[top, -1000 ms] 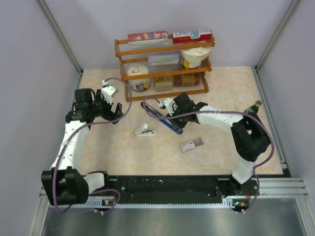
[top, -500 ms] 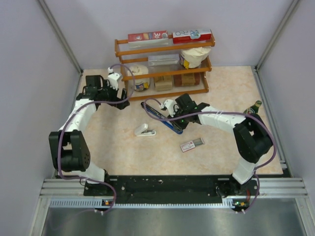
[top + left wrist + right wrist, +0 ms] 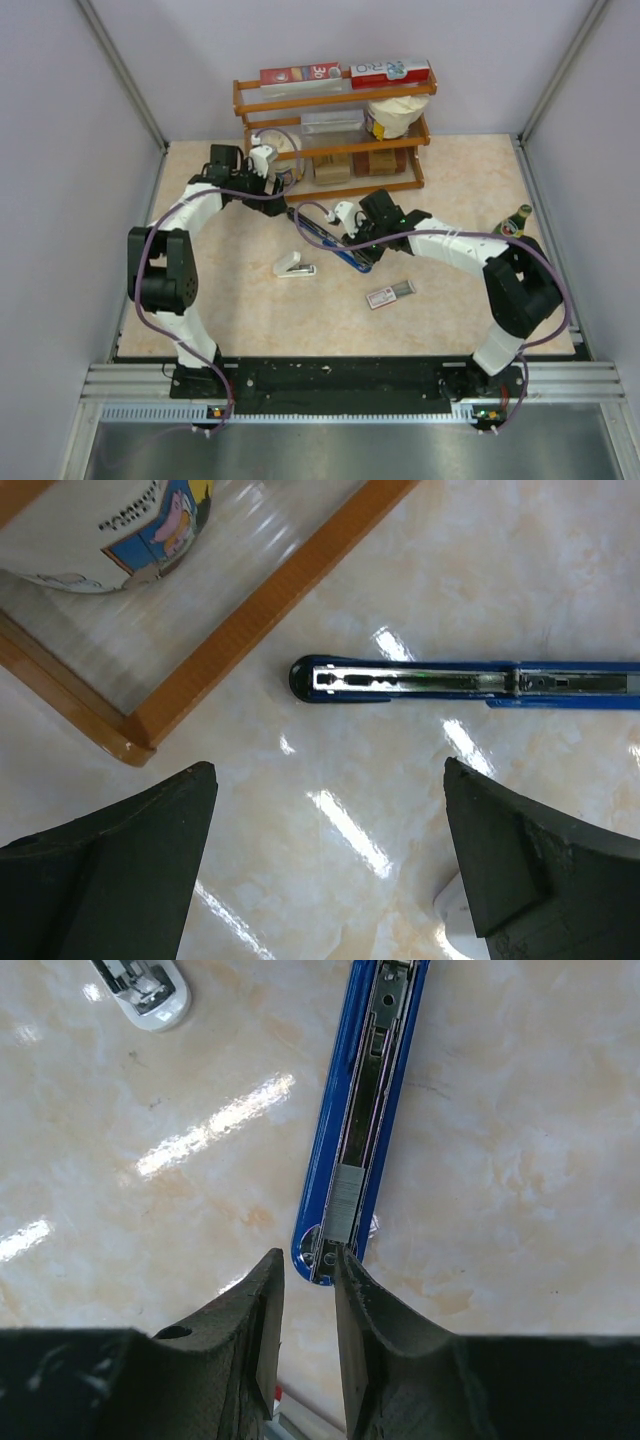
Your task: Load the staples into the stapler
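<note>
Stapler (image 3: 322,232): blue, opened flat on the table; in the top view its long axis runs from 10 to 4 o'clock.
Staples (image 3: 345,1205): a short grey strip lies in the open channel near the stapler's 4 o'clock end.
Box (image 3: 389,294): on the table at 4 o'clock from the stapler, apart from it.
Right gripper (image 3: 305,1265): jaws narrowly parted, with nothing seen between them. The stapler's end is just past the tips, and the channel leads off toward 12 to 1 o'clock.
Left gripper (image 3: 328,770): spread wide and empty, over the 10 o'clock end. The stapler lies crosswise at 12.
Nearer the strip: the right arm, by my judgement.
Unclear: whether the strip sits fully in the channel. Each wrist view cuts off part of the stapler.
</note>
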